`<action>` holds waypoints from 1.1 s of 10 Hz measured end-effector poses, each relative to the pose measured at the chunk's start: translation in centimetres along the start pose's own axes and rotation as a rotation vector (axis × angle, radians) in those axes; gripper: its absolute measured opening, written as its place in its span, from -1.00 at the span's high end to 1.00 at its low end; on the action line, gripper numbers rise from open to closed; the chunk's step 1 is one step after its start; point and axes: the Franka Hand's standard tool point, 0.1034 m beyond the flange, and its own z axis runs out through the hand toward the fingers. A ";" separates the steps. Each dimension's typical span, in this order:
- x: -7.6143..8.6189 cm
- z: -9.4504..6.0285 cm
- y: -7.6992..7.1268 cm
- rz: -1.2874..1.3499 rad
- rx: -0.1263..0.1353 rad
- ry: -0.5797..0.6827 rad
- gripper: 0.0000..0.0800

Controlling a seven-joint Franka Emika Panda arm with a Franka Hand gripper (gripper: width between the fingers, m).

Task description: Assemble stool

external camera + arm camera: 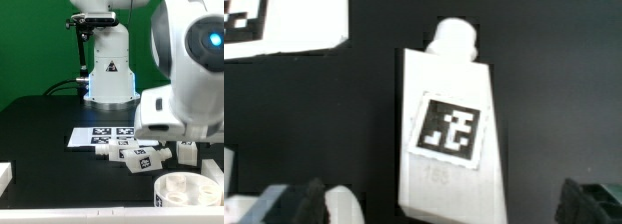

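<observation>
Arm (188, 75) low and forward — fingers (299, 205) wide apart, tips downward.

We see the round white plastic rimmed seat (186, 189) at five o'clock on the black table (40, 130); chunky white tagged legs (141, 160) lie just beside it at eleven o'clock, perhaps three.

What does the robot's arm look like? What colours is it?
The arm is white, fat and rounded, with a shiny blue light set in a dark circle. Its base is white too, with a black triangle mark and a blue glow at the bottom. A black cable runs beside it. The fingers look dark.
</observation>
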 end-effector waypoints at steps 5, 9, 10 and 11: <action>-1.5 0.5 -0.4 0.075 -0.019 -0.063 -0.62; -1.5 0.6 -0.4 0.077 -0.019 -0.065 -0.62; -1.5 1.2 -0.7 0.143 -0.012 -0.083 -0.62; -1.4 1.9 -0.7 0.158 -0.009 -0.096 -0.62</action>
